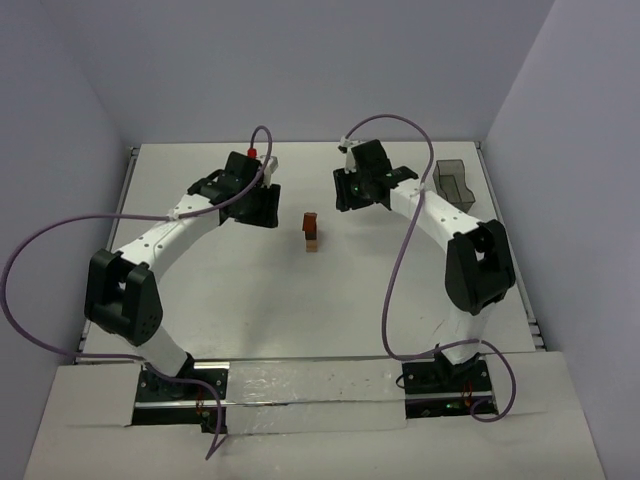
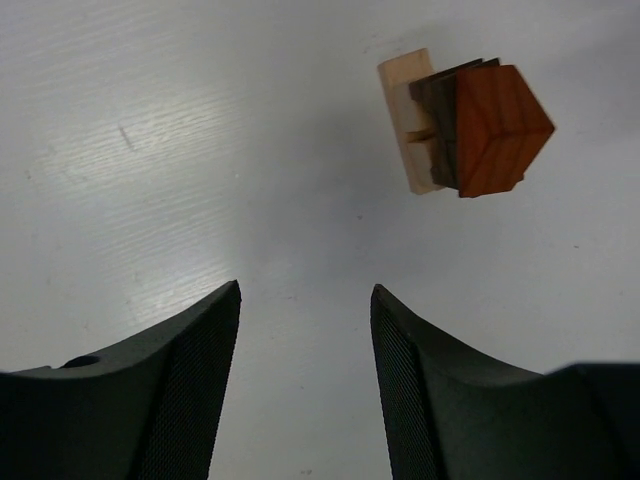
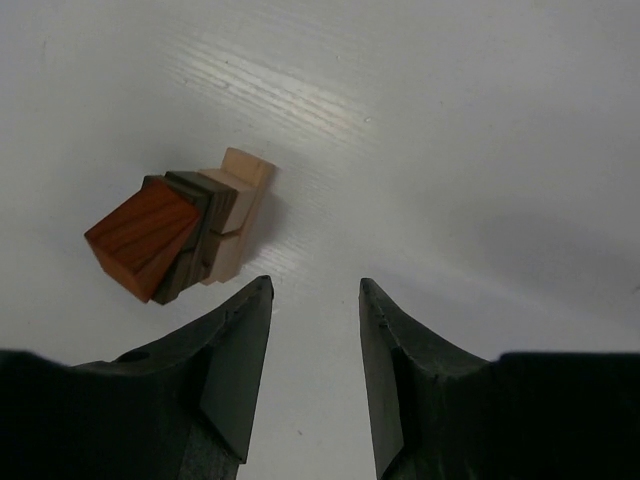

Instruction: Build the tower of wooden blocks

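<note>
The wood block tower (image 1: 312,230) stands upright in the middle of the white table, light tan at the bottom, dark brown in the middle, reddish-brown on top. It also shows in the left wrist view (image 2: 470,125) and in the right wrist view (image 3: 185,232). My left gripper (image 1: 262,205) is open and empty, a little to the left of the tower; in its own view (image 2: 305,290) only bare table lies between its fingers. My right gripper (image 1: 352,190) is open and empty, to the right of and behind the tower, its fingers apart over bare table (image 3: 315,285).
A grey translucent bin (image 1: 455,183) stands at the back right of the table, near the right arm. The white table (image 1: 300,310) ends in metal rails at left and right. Purple cables loop beside both arms.
</note>
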Robot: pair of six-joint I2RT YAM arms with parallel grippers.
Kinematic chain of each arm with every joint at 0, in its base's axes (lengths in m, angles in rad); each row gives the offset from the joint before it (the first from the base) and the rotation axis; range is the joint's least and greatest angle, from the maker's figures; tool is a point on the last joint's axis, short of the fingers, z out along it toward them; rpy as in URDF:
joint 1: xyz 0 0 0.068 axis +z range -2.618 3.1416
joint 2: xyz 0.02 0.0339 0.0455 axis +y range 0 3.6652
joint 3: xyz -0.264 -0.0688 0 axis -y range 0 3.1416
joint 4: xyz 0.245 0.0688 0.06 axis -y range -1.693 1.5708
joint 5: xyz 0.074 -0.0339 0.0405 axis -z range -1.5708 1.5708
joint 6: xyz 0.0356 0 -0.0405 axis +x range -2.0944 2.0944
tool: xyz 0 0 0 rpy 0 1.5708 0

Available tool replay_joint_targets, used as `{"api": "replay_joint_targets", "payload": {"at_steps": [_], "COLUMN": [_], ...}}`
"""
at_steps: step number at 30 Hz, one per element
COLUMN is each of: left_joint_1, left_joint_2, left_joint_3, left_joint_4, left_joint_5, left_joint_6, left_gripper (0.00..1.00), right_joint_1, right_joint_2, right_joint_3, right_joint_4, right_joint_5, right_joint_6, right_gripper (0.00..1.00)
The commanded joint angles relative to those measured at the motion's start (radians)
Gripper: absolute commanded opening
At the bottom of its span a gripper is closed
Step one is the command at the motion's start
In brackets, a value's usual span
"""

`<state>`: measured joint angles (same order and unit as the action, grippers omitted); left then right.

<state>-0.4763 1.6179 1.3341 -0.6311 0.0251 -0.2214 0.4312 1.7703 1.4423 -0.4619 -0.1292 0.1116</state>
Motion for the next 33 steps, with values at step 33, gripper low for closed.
{"api": "replay_joint_targets", "payload": {"at_steps": [33], "left_joint_1": [0.001], "left_joint_2": [0.286], "left_joint_3": [0.221], "left_joint_4": [0.001], "left_joint_5": [0.239], "left_joint_6": [-0.039], "left_gripper": [0.62], "right_joint_1": [0.074], "right_joint_2": [0.168], "right_joint_3": [0.165], "right_joint_4": [-0.078], "right_joint_5": [-0.058], "right_joint_6": [0.056], "right_gripper": [0.57]}}
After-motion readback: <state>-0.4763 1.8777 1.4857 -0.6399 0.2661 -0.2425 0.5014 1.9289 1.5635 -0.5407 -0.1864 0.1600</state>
